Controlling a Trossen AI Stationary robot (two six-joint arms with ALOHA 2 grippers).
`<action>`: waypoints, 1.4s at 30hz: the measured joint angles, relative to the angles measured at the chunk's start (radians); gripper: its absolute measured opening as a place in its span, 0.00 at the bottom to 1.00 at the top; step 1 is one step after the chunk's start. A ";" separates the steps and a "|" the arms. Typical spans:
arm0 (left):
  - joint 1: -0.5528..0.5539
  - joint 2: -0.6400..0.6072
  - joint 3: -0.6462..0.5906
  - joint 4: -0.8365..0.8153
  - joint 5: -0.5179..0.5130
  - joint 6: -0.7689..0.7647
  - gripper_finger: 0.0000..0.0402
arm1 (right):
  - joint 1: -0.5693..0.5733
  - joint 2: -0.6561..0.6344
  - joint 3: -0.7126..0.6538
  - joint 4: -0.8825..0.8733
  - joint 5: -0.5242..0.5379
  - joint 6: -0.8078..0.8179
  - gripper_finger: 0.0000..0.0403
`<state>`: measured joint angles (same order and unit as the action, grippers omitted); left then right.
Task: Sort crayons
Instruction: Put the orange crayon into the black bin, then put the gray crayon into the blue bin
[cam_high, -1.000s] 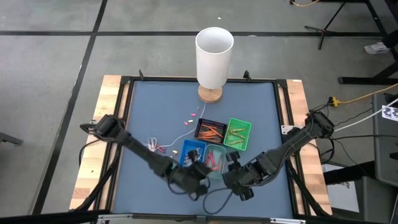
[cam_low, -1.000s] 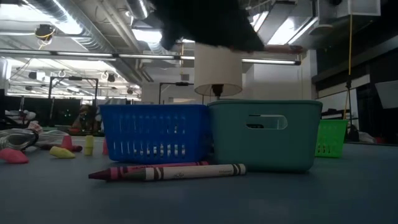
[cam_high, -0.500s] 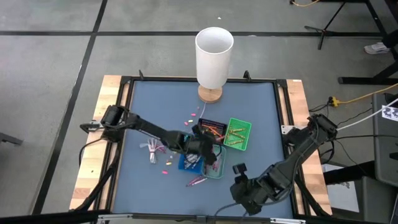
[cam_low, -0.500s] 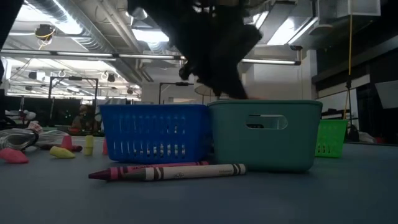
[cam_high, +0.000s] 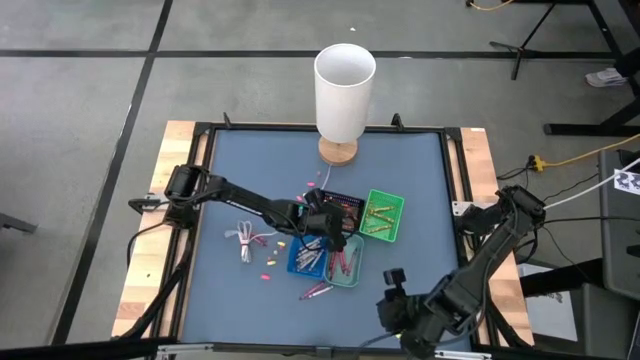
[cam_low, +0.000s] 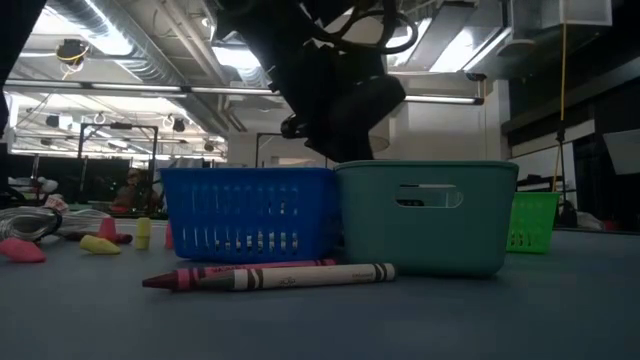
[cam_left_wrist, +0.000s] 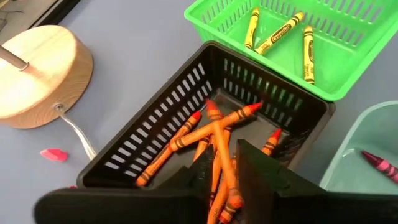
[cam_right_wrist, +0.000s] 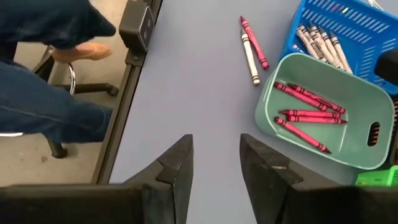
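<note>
Crayons are your job here, and your left gripper (cam_left_wrist: 214, 177) hangs over the black tray (cam_left_wrist: 155, 134) in the middle of the high view, fingers a little apart, with an orange crayon (cam_left_wrist: 219, 168) between them. You cannot tell whether it is still held or already let go. More orange crayons (cam_left_wrist: 180, 140) lie in that tray, so this looks like the drop step. Yellow ones sit in the green tray (cam_high: 382, 215) to the right, red ones in the teal tray (cam_right_wrist: 323, 118), pale ones in the blue tray (cam_right_wrist: 336, 34). Two crayons (cam_high: 315, 291) still lie on the table (cam_high: 410, 170) below the trays, and small bits (cam_high: 265, 260) to the left. Your right gripper (cam_right_wrist: 214, 158) waits open at the lower right. Next, you should lift clear and go for those two.
</note>
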<state>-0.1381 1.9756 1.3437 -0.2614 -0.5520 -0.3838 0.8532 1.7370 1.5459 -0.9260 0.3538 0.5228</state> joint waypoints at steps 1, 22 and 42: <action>0.001 0.000 0.000 0.000 0.005 -0.001 0.15 | -0.002 0.000 0.000 0.001 0.000 0.005 0.32; -0.013 -0.015 0.000 0.012 0.162 -0.004 0.25 | -0.003 0.000 -0.002 0.012 0.004 0.004 0.32; -0.473 -0.118 0.001 0.008 0.222 -0.189 0.25 | -0.003 0.000 -0.003 0.041 0.013 0.003 0.32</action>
<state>-0.6111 1.8571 1.3449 -0.2533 -0.3295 -0.5728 0.8505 1.7370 1.5425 -0.8854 0.3673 0.5262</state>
